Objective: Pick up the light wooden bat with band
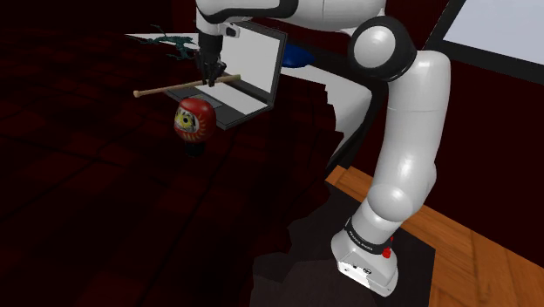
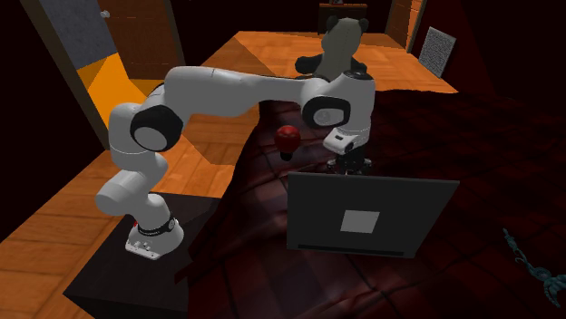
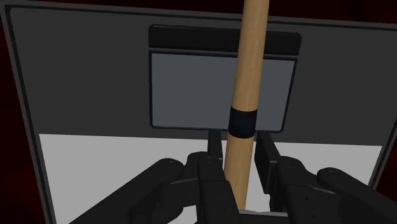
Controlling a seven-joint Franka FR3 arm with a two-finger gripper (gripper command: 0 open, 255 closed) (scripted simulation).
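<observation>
The light wooden bat (image 1: 179, 85) is lifted and lies level in the shoulder view, its thin handle pointing to that view's left. My black gripper (image 1: 209, 78) comes down from above and is shut on the bat's thicker part. In the wrist view the bat (image 3: 247, 76) runs straight away from the hand, with a black band (image 3: 242, 123) around it just beyond the fingertips (image 3: 214, 147). The gripper (image 3: 238, 153) clasps the bat between both fingers. In the second exterior view the gripper (image 2: 349, 163) hangs behind the laptop's lid.
An open laptop (image 1: 248, 83) sits directly under the bat, its lid (image 2: 367, 217) upright. A red round doll (image 1: 193, 122) stands just in front of the laptop. A panda figure (image 2: 340, 45) sits further back. A dark red cloth (image 1: 105, 192) covers the surface.
</observation>
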